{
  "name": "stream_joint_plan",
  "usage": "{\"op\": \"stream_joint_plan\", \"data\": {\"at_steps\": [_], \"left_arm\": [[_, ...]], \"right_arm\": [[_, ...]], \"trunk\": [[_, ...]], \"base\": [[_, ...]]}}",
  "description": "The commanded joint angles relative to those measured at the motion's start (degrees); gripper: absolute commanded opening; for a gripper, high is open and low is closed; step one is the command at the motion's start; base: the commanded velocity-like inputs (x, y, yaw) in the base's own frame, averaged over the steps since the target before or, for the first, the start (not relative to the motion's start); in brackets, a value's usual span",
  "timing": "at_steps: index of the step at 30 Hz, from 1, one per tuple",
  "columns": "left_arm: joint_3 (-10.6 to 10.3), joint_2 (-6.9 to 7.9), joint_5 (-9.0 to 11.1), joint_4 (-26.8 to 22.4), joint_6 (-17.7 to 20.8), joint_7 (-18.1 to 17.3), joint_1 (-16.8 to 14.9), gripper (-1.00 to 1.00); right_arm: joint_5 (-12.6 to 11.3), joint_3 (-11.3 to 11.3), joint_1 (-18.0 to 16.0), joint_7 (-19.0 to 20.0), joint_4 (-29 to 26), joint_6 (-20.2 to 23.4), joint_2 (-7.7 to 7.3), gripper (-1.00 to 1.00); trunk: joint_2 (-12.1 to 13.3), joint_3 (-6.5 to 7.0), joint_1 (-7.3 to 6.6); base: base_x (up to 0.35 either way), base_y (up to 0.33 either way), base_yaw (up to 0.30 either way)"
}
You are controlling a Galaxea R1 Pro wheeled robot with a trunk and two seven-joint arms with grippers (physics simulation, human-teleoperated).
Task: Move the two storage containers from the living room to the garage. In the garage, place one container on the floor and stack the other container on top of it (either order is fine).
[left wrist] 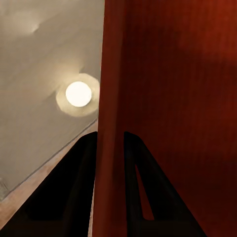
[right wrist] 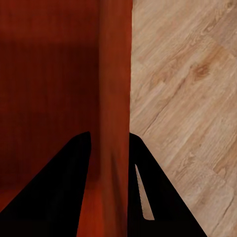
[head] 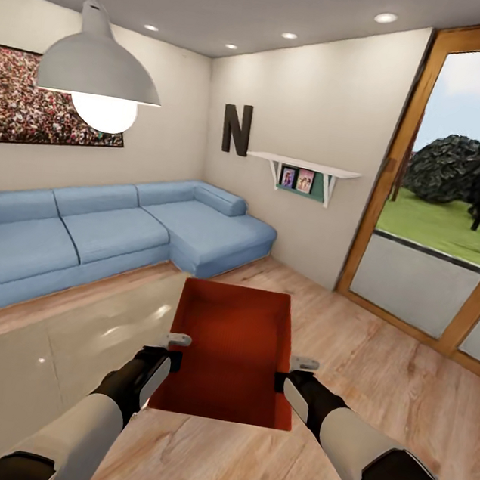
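Storage container (head: 232,350), orange-red, topless, nothing visible inside, held aloft over wood plank floor (head: 373,381) beside glossy beige rug (head: 32,363). Left gripper (head: 174,347) clamps left wall; right gripper (head: 292,369) clamps right wall. Blue sofa (head: 104,232) behind.

Underfoot is light wood plank flooring (head: 373,381), the boards running at a slant across the living room. On it lies a glossy pale rug or mat (head: 32,363), bright with the lamp's reflection. The light blue sofa (head: 104,232) stands on the planks along the far walls, bent round the corner. Up on the wall, a small white shelf (head: 304,163) carries two little pictures (head: 296,179)
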Motion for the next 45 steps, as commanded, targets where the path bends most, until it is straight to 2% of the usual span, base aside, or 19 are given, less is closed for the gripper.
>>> {"op": "stream_joint_plan", "data": {"at_steps": [1,45], "left_arm": [[-0.5,0.08,0.8,1.7,0.4,0.6,0.0,-1.0],[-0.5,0.08,0.8,1.7,0.4,0.6,0.0,-1.0]], "right_arm": [[1.0,-0.2,-0.1,-0.2,-0.2,-3.6,-0.27,-1.0],[1.0,-0.2,-0.1,-0.2,-0.2,-3.6,-0.27,-1.0]], "trunk": [[-0.1,-0.13,0.04],[-0.1,-0.13,0.04]], "base": [[0.0,0.0,0.3],[0.0,0.0,0.3]]}}
